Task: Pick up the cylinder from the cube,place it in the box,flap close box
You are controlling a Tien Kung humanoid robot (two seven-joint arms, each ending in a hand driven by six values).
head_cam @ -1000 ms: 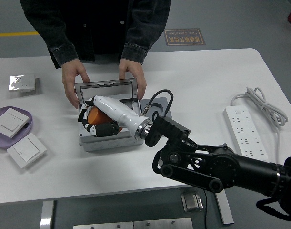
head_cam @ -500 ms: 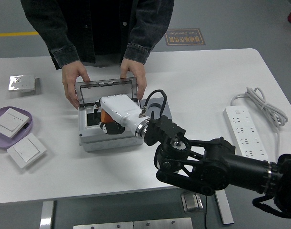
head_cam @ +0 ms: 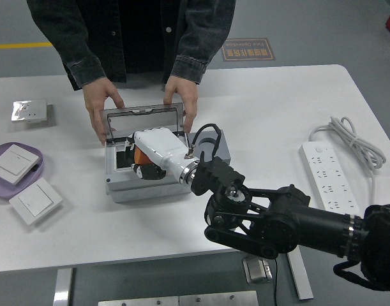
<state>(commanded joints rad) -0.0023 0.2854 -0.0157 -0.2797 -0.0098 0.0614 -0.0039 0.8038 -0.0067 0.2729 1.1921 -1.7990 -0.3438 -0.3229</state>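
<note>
My right hand (head_cam: 145, 160) has a white shell and black fingers. It reaches from the lower right into the grey box (head_cam: 118, 185) and is shut on the orange cylinder (head_cam: 138, 157), which sits low inside the box. The box's clear-windowed lid (head_cam: 141, 118) stands upright at the back. A person at the far side holds the lid's two ends, with one hand (head_cam: 100, 102) on the left and the other hand (head_cam: 182, 95) on the right. The grey cube shows just right of the box, partly behind my right hand. My left arm is out of view.
A purple plate (head_cam: 35, 159) with a white wall switch (head_cam: 11, 163) lies at the left edge. Another switch (head_cam: 35, 201) lies in front of it, and a silver-wrapped one (head_cam: 29, 111) sits at back left. A white power strip (head_cam: 327, 176) with its cord (head_cam: 351, 141) lies at right.
My right hand has turned and drawn back to the right, lowering the orange cylinder deeper into the box. The person's hands have stayed on the lid.
</note>
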